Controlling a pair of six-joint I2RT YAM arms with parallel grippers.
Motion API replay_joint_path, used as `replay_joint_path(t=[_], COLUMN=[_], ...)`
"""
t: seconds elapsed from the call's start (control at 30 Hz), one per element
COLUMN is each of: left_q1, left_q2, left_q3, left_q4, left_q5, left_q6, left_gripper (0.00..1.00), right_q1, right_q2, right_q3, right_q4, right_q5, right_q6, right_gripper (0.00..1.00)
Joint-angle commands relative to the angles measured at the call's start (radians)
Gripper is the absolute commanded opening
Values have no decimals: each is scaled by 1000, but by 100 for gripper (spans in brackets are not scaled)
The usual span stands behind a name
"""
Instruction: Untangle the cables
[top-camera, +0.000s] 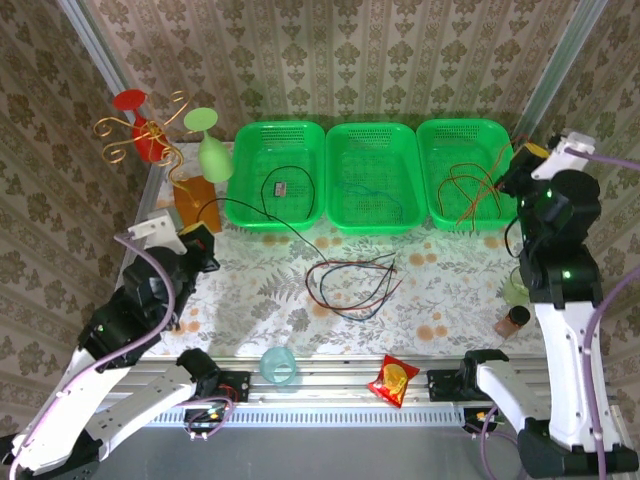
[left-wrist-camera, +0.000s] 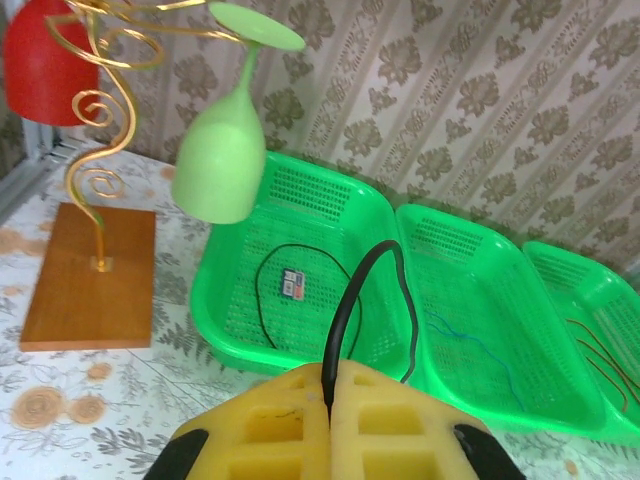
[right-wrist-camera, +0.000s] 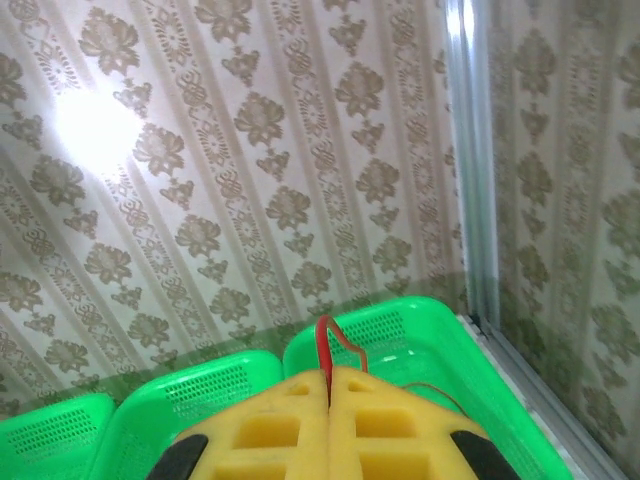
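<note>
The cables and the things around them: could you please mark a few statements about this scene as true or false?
1. The left fingers pinch a black cable. True.
2. The right fingers pinch a blue cable. False: they pinch a red-orange cable.
3. Three green baskets stand side by side in a row. True.
4. The green glass stands upright in a basket. False: it hangs upside down from the stand.

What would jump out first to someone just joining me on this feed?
Three bright green baskets line the back wall, with a loose tangle of cables on the table in front of the middle one. Each claw is shut on a strand: the left claw on a black cable, the right claw on a red cable.
</note>
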Motion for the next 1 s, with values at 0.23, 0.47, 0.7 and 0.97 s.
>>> replay_joint_path(t=[0.23,0.47,0.7,0.97], left_q1=[-9,-47,-61,-68], left_q2=[22,15,-6,-5], left_q3=[-57,-59,-54,-51], left_q4=[68,54,36,29], left_q5=[128,101,80,80], left_q6=[-123,-134,-136,-139], left_gripper=[0,0,0,0], right_q1=[-22,-42,-51,-52], right_q2=[294,533,730,935], right_q3=[-9,97,164,267], right_q4=[323,277,35,-221], right_q5=[-56,116,261,437], right_q6=[-141,-77,124,308], right_gripper=[0,0,0,0])
